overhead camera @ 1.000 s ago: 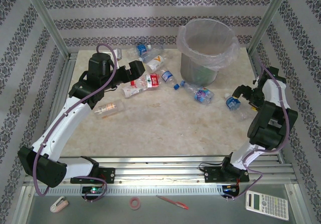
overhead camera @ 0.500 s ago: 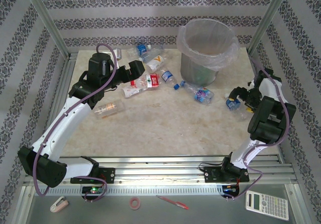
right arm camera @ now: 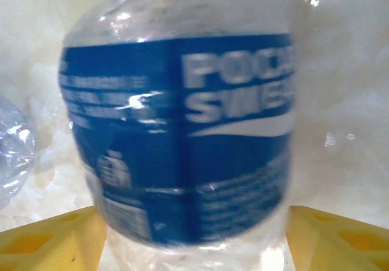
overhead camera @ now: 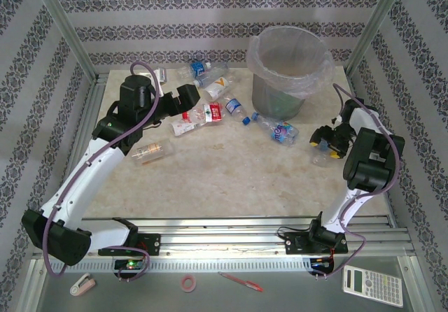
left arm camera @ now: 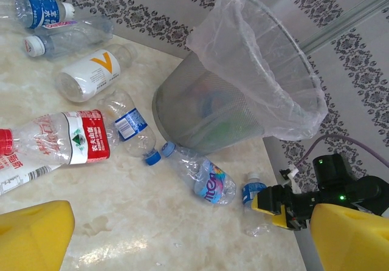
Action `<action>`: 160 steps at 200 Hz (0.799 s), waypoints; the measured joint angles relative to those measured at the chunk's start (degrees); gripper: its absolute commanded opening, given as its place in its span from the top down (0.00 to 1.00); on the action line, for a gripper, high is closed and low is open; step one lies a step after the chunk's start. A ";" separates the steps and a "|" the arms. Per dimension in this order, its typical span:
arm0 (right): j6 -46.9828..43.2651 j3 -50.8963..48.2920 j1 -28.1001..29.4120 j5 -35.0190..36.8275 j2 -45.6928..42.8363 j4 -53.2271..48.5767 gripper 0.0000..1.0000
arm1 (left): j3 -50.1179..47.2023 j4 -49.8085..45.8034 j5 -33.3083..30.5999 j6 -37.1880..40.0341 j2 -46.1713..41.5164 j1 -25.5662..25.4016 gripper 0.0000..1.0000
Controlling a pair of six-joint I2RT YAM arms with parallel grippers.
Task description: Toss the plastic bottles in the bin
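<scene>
Right wrist: blue-labelled bottle [right arm camera: 182, 131] lies on the worktop [right arm camera: 346, 70], straddled by the right pincer [right arm camera: 191, 237] ready for a grasp, pinch not confirmable; left pincer [left arm camera: 191, 237] spread wide; bin [overhead camera: 280, 98] stands near.

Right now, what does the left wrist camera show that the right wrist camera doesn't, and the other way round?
From the left wrist camera you get the layout: the bag-lined bin, loose bottles lying beside it, among them a red-labelled bottle and a white bottle with an orange V, and the open left gripper.

From the right wrist camera you get the blue-labelled bottle up close, with white letters POC and SWE on its label.

Shared: that bottle, sitting between the yellow fingers of the right gripper.
</scene>
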 measured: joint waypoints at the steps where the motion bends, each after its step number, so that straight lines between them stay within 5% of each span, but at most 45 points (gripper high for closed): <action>1: -0.07 -0.02 0.00 0.00 0.02 0.00 0.29 | -0.02 0.00 -0.02 0.00 -0.02 0.00 0.00; 87: 1.73 -0.35 -0.02 -1.07 -1.49 -0.22 0.45 | -0.39 0.00 -0.17 -0.02 -0.13 0.00 0.00; 160: 5.14 4.48 -0.02 -5.46 -20.50 0.85 0.56 | -0.33 0.02 0.11 0.28 1.09 0.00 0.00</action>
